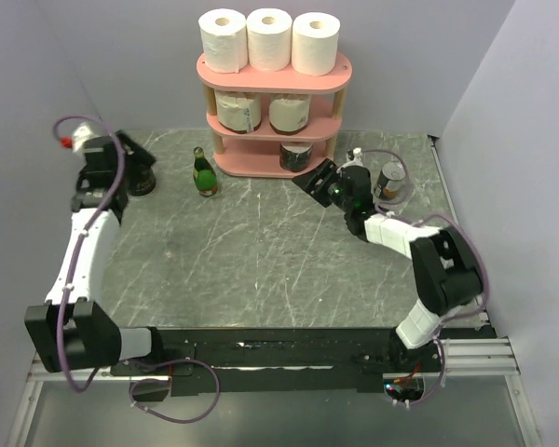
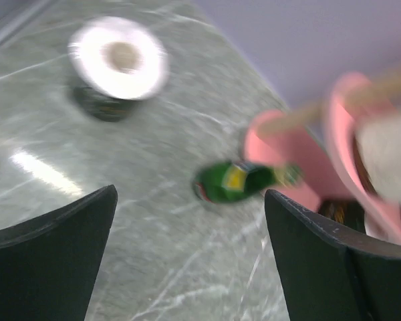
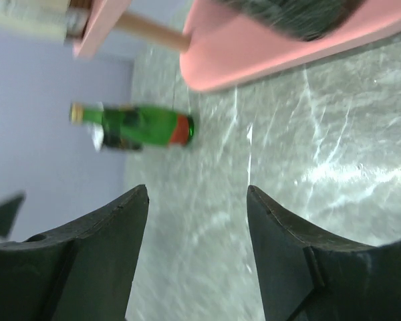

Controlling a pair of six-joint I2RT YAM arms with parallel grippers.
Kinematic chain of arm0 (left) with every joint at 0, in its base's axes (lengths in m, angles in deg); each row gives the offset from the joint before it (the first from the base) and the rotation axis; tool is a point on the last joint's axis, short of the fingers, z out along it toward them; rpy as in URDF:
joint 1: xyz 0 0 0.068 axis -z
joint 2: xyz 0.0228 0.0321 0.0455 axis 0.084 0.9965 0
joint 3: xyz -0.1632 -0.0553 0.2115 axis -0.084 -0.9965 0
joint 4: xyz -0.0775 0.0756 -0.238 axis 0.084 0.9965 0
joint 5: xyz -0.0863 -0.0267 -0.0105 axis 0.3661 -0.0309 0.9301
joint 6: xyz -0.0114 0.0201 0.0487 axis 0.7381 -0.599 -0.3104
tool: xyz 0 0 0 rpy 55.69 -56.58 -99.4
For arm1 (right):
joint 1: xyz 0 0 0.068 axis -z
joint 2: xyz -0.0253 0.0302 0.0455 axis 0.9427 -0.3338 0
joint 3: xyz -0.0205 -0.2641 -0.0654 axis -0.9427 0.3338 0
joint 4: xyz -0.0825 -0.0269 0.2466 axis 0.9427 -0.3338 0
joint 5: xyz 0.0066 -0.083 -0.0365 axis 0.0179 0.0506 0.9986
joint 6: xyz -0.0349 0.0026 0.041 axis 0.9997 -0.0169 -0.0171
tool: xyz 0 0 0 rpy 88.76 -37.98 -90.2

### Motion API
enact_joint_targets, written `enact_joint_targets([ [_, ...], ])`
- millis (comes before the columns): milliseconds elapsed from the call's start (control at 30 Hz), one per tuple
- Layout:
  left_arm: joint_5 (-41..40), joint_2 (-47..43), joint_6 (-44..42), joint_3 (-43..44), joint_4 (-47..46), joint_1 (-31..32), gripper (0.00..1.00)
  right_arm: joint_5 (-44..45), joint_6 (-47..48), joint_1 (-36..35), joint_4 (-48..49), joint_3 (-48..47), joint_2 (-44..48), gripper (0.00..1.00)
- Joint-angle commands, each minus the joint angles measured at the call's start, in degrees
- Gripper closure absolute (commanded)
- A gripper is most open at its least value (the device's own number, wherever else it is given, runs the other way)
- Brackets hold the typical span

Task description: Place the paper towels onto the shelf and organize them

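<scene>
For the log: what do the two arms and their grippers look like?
Both the left arm and right arm have white links between black joints, with a thin purple cable looping along each. A small red plug sits at the left wrist. The left gripper and right gripper have broad black wedge-shaped fingers.

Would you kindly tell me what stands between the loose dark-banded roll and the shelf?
In the top view, the green bottle stands between that roll and the shelf.
</scene>
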State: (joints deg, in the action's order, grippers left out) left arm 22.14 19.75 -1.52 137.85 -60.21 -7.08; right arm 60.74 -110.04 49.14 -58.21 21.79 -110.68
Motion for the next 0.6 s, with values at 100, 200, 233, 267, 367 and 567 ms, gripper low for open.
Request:
enact_joint_targets([
  [100,-0.3,8.6,14.2,8.4,9.2,-11.6,0.07,-4.9,20.9,-0.4,-18.6,0.3,18.3,0.27],
  [200,-2.5,14.2,18.2,12.9,13.7,-13.3,0.09,-8.5,23.5,-0.4,-23.6,0.9,23.4,0.23],
  [233,-2.6,15.4,20.2,13.6,14.0,-13.9,0.1,-8.9,24.5,-0.8,-27.2,1.0,24.5,0.19],
  [267,-2.5,17.7,21.1,14.1,14.0,-14.1,0.11,-9.0,25.0,-1.0,-28.6,1.3,25.7,0.15],
  [367,-1.1,22.4,22.5,16.4,13.7,-14.6,0.12,-8.3,25.8,-2.3,-30.1,3.9,30.8,0.01],
  [567,-3.4,30.9,21.6,22.8,14.3,-14.6,0.13,-4.2,27.2,-2.6,-36.5,4.3,38.1,0.0],
])
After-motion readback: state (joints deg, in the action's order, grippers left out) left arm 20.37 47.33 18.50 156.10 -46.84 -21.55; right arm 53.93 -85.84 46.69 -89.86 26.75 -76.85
